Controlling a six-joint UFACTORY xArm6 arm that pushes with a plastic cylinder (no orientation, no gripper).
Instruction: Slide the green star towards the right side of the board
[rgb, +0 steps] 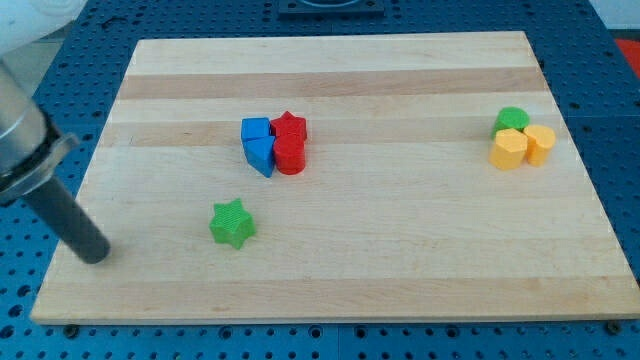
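Eight blocks lay on the wooden board, and the rod's tip rested near the view's left edge, clear of them all. No claw was fitted to the arm, so nothing could be released, clenched or grasping; the rod could only push. Somewhat right of the tip, and a little higher in the view, sat the green star, alone in the lower left part of the board. Farther right and higher stood a tight cluster: a blue cube, a blue wedge-like block, a red star and a red cylinder, touching one another. Well apart at the view's right were a green round block, a yellow hexagonal block and a yellow heart-shaped block.

The tip already stood on the star's left, which suited a rightward shove. It would probably do best to line up level with the star's middle before contact, since an off-centre push could spin the star or nudge it up toward the cluster.
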